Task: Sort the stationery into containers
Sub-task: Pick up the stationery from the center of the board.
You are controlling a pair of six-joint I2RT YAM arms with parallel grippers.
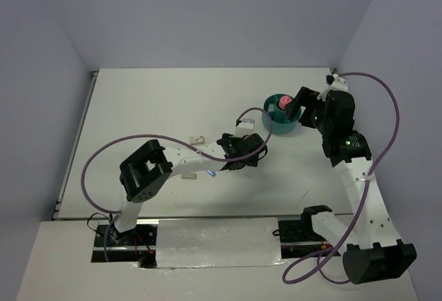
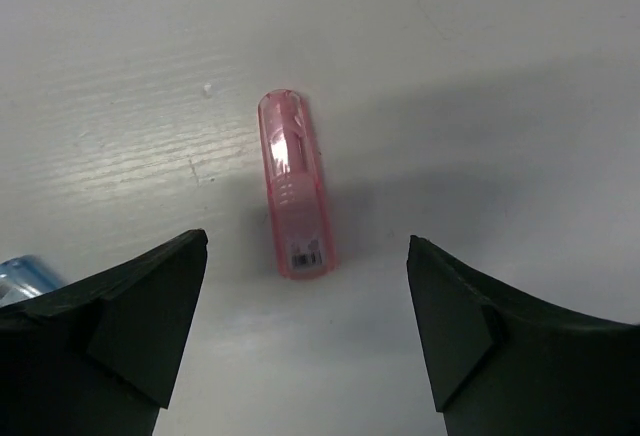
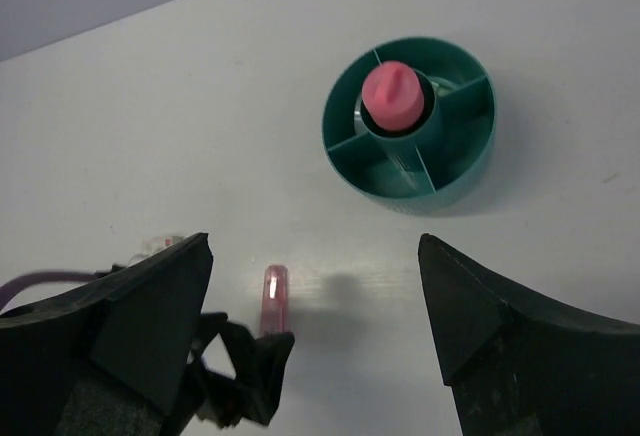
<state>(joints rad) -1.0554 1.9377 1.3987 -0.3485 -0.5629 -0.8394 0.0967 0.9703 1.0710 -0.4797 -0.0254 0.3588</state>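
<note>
A translucent pink capsule (image 2: 293, 186) lies on the white table, its near end level with the tips of my open left gripper (image 2: 307, 246), which touches nothing. The right wrist view shows the same capsule (image 3: 274, 296) just beyond the left gripper's dark fingers (image 3: 250, 366). The round teal tub (image 3: 470, 146) stands farther back, and a pink-capped case (image 3: 398, 96) stands upright in its centre cup. My right gripper (image 3: 315, 241) hangs open and empty above the table, near the tub (image 1: 273, 125). From above, the left gripper (image 1: 254, 148) hides the capsule.
A small beige eraser block (image 1: 198, 139) lies left of the left gripper. A pale blue piece (image 2: 25, 274) shows at the left edge of the left wrist view, beside the left arm (image 1: 211, 174). The purple cable (image 1: 110, 149) loops over the table's left half.
</note>
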